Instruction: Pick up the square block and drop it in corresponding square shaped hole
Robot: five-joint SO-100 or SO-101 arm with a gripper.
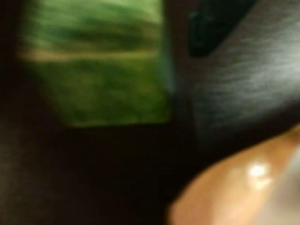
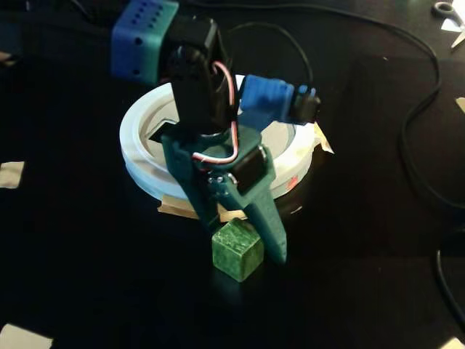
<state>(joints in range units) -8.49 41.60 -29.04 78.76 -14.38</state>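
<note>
**Down at the block, in front of the ring**

My gripper [image 2: 243,243] is lowered to the black table [image 2: 87,254], with the green block [image 2: 237,250] sitting at its tips. In the fixed view my long green finger [image 2: 270,225] comes down just to the right of the block and reaches the table beside it. My other finger sits behind the block's upper left edge, only its tip hidden by it. The jaws are part open, but I cannot tell whether they are actually pressing on the block or only standing beside it. The block rests flat on the table, one corner turned toward the camera.

Behind my arm lies the round panel with its white ring [image 2: 138,156]. My wrist and motors cover most of it. A dark cutout [image 2: 161,133] shows on the panel's left part, but I cannot tell from here whether it is the square hole.

My wrist view is badly blurred: the block [image 1: 101,70] fills the upper left as a green mass, with a tan shape [image 1: 234,192] at the lower right.
</note>
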